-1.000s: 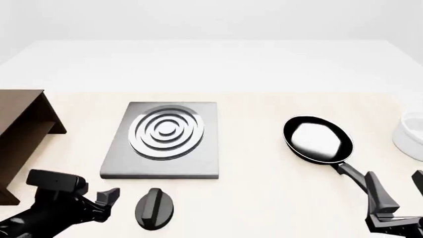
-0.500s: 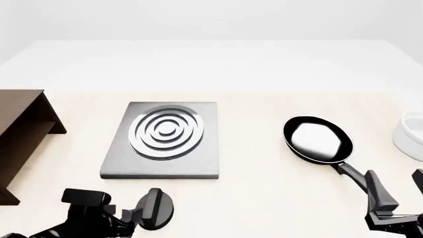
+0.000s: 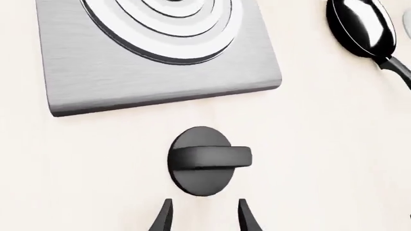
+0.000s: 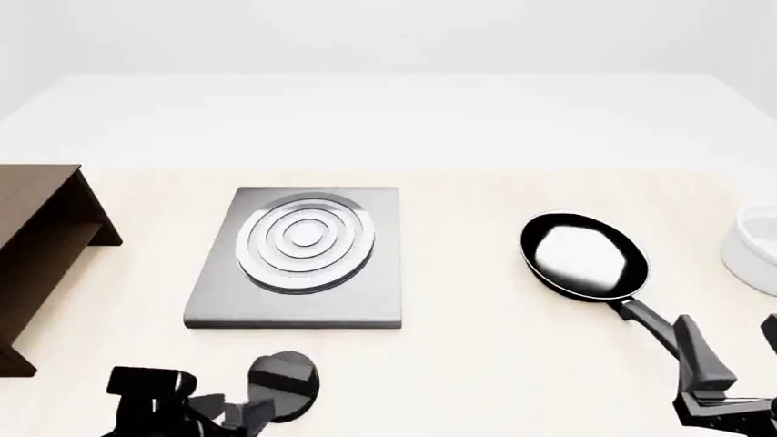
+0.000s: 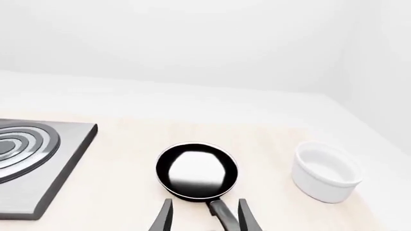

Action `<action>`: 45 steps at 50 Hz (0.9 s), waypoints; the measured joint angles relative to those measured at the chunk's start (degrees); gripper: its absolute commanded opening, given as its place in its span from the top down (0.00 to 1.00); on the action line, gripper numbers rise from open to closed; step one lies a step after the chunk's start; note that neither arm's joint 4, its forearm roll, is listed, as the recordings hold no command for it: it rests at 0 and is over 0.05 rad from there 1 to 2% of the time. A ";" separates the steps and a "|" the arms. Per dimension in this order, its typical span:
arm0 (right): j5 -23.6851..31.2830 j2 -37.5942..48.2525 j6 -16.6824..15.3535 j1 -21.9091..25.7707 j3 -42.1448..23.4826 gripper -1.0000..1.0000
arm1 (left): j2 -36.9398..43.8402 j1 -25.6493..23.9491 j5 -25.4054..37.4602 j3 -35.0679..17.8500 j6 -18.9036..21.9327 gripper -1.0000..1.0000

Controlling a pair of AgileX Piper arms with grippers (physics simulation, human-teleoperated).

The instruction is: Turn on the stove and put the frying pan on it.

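Left gripper [image 4: 249, 410] has dropped lower at the near edge since a second ago; knob [image 4: 284, 381] now looks rotated, its grip bar lying crosswise. Front view: stove [image 4: 297, 257] sits left of centre, frying pan [image 4: 583, 257] to its right on the table [image 4: 461, 364], handle pointing near-right toward the right gripper [image 4: 732, 364], whose fingers stand apart. Shelf [image 4: 43, 246] far left, bowl [image 4: 752, 248] far right. Left wrist: gripper fingers [image 3: 161, 219] spread, just short of the knob [image 3: 204, 159], not touching. Right wrist: spread fingers [image 5: 161, 217] flank the pan handle [image 5: 222, 214]; contact unclear.
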 measured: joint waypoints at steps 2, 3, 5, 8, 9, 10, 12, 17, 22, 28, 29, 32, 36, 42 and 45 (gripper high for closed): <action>1.02 -0.69 0.39 0.12 -0.33 0.00 | -9.01 2.46 8.00 -1.55 2.33 0.00; 2.11 -1.31 0.57 0.21 -0.85 0.00 | -13.89 4.09 12.28 -2.68 3.77 0.00; 4.90 -2.46 1.55 0.60 -2.65 0.00 | -22.49 7.81 19.36 -5.41 7.15 0.00; 10.33 -3.81 1.53 1.80 -7.06 0.00 | -32.56 14.72 25.87 -9.65 12.62 0.00; 12.55 -3.92 1.29 2.31 -9.17 0.00 | -35.30 17.13 26.77 -10.51 14.36 0.00; 14.90 -3.85 1.04 2.87 -11.59 0.00 | -37.79 19.30 27.34 -10.90 16.10 0.00; 18.98 -3.60 0.42 3.79 -15.94 0.00 | -42.05 23.03 28.18 -11.31 19.19 0.00; 28.68 -0.88 -2.22 5.58 -27.97 0.00 | -49.61 30.41 26.87 -8.97 25.59 0.00; 35.75 5.33 -6.96 6.36 -38.39 0.00 | -54.14 35.14 26.04 -5.71 29.14 0.00; 40.91 15.08 -11.21 7.69 -46.58 0.00 | -57.27 38.17 25.53 -3.48 31.22 0.00; 41.43 16.65 -11.82 7.72 -47.53 0.00 | -57.63 38.42 25.50 -3.22 31.42 0.00; 42.24 21.15 -13.77 7.55 -49.51 0.00 | -58.52 39.09 25.43 -2.57 31.79 0.00; 41.74 26.71 -15.97 6.86 -50.74 0.00 | -59.36 39.90 25.14 -2.09 32.61 0.00; 39.81 33.07 -17.46 5.52 -50.20 0.00 | -60.12 40.43 25.06 -1.68 33.09 0.00; 38.34 35.52 -17.65 4.87 -49.18 0.00 | -60.36 40.59 25.05 -1.55 33.22 0.00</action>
